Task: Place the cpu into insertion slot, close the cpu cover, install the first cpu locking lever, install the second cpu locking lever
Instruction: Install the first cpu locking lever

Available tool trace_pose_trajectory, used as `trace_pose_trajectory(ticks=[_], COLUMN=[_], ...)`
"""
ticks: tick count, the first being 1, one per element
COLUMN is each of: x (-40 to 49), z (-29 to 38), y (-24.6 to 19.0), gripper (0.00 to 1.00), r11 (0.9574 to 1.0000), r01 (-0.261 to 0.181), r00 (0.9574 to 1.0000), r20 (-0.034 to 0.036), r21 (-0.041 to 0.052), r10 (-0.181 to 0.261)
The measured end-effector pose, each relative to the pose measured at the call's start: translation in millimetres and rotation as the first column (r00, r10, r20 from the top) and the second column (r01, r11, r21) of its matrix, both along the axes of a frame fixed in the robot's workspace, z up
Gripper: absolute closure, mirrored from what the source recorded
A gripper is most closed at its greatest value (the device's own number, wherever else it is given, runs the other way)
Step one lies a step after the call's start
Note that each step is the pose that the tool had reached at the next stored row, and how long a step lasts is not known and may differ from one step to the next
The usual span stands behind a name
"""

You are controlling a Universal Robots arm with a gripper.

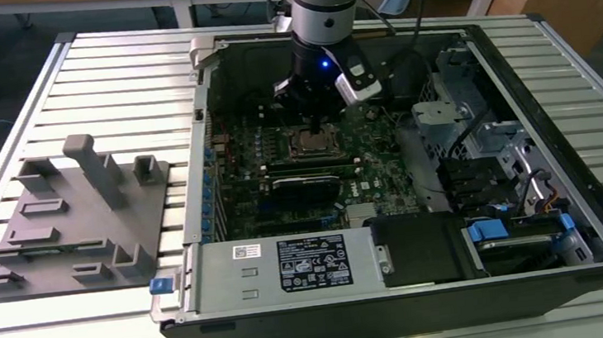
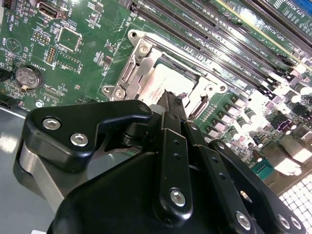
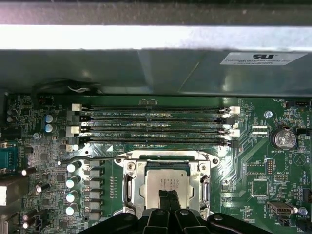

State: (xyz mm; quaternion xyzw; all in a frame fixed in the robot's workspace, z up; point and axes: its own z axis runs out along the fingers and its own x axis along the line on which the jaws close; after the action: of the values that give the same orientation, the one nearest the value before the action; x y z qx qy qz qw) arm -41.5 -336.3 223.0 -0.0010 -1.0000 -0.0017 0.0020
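Inside the insertion slot [image 3: 168,166], the cpu [image 3: 158,181] is lying flat, its dull silvery top showing through the window of the cpu cover [image 3: 130,187], a thin bright metal frame lying down around it. Part of the chip is hiding behind the gripper [image 3: 169,199], whose black fingers are pressing together on nothing, tips right over the chip; whether they are touching it I cannot tell. A thin wire lever [image 3: 87,159] is jutting from the socket's edge, its latching unclear. Green circuit board [image 3: 253,161] is spreading around, long black memory slots [image 3: 156,124] just beside. In the exterior view, the black computer case [image 1: 405,325] is lying open on a ribbed metal table [image 1: 114,62].
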Motion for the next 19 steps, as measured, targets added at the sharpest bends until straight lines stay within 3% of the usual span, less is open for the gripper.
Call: trace_pose_trajectory(ticks=[19], x=[0.0], z=[5.2], y=[0.0], gripper=[0.9], r11=[1.0], r01=[0.0], r00=[1.0], r20=[0.0], r21=[0.0], r10=[0.0])
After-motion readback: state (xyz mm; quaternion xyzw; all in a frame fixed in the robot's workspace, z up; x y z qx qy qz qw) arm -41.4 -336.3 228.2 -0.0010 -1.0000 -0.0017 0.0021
